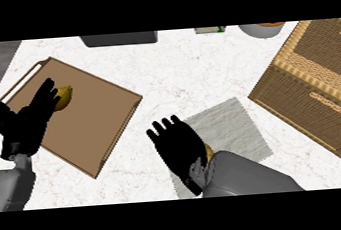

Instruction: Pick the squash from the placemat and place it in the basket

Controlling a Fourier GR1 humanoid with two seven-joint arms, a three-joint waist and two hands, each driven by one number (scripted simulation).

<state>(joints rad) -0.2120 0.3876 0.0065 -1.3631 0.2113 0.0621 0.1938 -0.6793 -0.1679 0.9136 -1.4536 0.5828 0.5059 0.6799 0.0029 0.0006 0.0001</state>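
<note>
The left hand (pixel 23 119) shows near the counter's (pixel 177 66) left edge, fingers straight and up, holding nothing, over the left side of a brown board (pixel 92 120). Just beside its fingertips a small yellow-brown item (pixel 66 96) lies on the board, partly hidden by them; what it is cannot be told.

Right of the board, near the counter's front edge, a grey placemat (pixel 229 123) lies at an angle. The right hand (pixel 177 146) is over the placemat's left part, fingers spread and straight, pointing toward the back edge. A sliver of yellow, the squash (pixel 208 151), shows on the placemat at the right side of that hand, mostly hidden by it and the grey forearm; whether the hand touches it cannot be told.

At the counter's right edge stands the wicker basket (pixel 315 84), its near corner close to the placemat.

Along the back edge a dark tray (pixel 118 39), a small greenish item (pixel 210 30) and a pale bowl (pixel 260 30) are cut off by the frame.
</note>
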